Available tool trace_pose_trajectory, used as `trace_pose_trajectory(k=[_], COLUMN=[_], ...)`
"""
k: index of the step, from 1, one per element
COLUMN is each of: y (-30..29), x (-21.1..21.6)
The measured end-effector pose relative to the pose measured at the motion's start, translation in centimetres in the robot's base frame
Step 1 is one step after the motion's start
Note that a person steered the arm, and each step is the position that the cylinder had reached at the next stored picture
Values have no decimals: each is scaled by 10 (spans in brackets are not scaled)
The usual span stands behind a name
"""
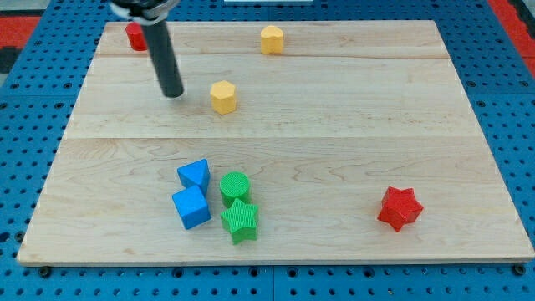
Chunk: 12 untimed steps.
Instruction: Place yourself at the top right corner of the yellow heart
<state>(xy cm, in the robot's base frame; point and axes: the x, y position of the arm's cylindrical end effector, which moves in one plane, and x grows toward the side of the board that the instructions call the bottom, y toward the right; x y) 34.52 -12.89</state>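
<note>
Two yellow blocks are on the wooden board. One [272,39] sits near the view's top edge, right of centre-left; it looks like the heart, though its shape is hard to make out. The other [223,97] is lower and looks like a hexagon. My tip [173,94] rests on the board just left of this lower yellow block, apart from it. It is well to the left of and below the upper yellow block. The rod leans up toward the view's top left.
A red block [135,36] sits at the top left, beside the rod. A blue triangle [194,174], blue cube [191,206], green cylinder [235,187] and green star [241,220] cluster at the bottom centre-left. A red star [399,208] lies at the bottom right.
</note>
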Motion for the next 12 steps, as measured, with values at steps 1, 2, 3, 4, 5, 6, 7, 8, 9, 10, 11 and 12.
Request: trace_pose_trajectory(k=[1,2,3,4,5,6,7,8,9,10,11,12], y=[46,80,125,220,229,234,247,251,255,268,296,323], x=[-1,3,-51,-102,-129,-129,-129,-129,-129,-129,-129,-129])
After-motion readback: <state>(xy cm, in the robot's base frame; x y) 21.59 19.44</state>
